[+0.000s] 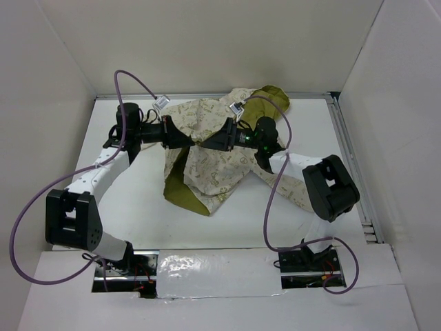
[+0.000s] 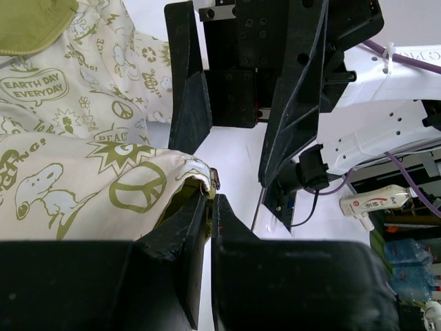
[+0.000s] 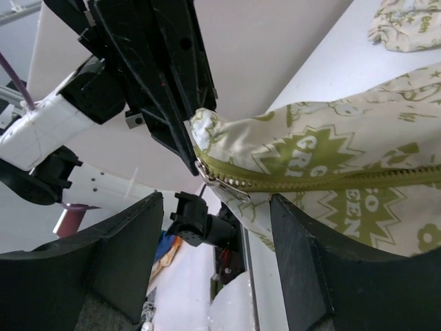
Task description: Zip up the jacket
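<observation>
The cream jacket [image 1: 219, 164] with olive-green prints lies crumpled at the middle back of the table, its green lining showing at the lower left. My left gripper [image 1: 194, 141] is shut on the jacket's front edge; the left wrist view shows the jaws [image 2: 210, 196] pinching the hem corner of the jacket [image 2: 83, 138] by the zipper end. My right gripper [image 1: 208, 143] faces it, open, its fingers [image 3: 131, 255] on either side of the metal zipper slider [image 3: 207, 172]. The green zipper [image 3: 331, 178] runs to the right across the jacket [image 3: 344, 145]. No right finger touches the slider.
White walls enclose the table on the left, back and right. A metal rail [image 1: 351, 165] runs along the right side. Purple cables [image 1: 27, 227] loop off both arms. Foil tape [image 1: 213, 265] lines the near edge between the arm bases.
</observation>
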`<move>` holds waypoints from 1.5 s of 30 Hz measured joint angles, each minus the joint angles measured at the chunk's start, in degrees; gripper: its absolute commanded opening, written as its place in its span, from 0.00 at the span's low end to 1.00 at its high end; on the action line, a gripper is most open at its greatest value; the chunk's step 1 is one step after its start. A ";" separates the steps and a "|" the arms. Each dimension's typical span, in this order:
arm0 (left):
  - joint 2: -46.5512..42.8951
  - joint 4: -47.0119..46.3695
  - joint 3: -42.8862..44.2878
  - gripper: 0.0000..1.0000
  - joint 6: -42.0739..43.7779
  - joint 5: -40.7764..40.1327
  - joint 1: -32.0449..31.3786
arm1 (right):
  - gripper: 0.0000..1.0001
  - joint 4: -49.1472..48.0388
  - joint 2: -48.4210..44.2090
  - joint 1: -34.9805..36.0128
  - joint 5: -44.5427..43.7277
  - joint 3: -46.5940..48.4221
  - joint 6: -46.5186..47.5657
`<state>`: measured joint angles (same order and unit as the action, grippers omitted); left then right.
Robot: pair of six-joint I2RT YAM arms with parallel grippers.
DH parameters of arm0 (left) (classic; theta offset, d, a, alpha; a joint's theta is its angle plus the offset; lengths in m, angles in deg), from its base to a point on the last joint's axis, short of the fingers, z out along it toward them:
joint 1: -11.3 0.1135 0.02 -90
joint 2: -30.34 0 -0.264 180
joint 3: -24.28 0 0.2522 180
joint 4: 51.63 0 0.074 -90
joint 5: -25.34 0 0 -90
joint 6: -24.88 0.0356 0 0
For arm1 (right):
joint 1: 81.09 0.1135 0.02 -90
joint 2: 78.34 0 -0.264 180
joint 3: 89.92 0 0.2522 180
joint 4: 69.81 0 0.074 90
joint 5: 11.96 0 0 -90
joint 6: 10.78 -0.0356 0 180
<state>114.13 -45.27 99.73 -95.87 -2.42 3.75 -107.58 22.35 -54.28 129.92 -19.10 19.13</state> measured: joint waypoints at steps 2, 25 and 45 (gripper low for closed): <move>0.00 -0.31 0.00 0.00 -0.61 -0.02 -0.13 | 0.68 -0.59 0.07 0.28 0.07 0.33 -0.72; -1.18 -0.17 -0.37 0.00 -1.03 -3.74 -0.52 | 0.38 -1.33 0.09 1.73 0.26 1.11 -0.50; -3.96 2.38 -1.11 0.00 1.95 -5.16 -1.01 | 0.00 4.20 0.07 1.84 0.26 2.80 3.15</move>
<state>110.17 -42.89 98.61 -93.92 -7.58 2.75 -103.38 22.41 -52.45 130.18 -16.30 22.27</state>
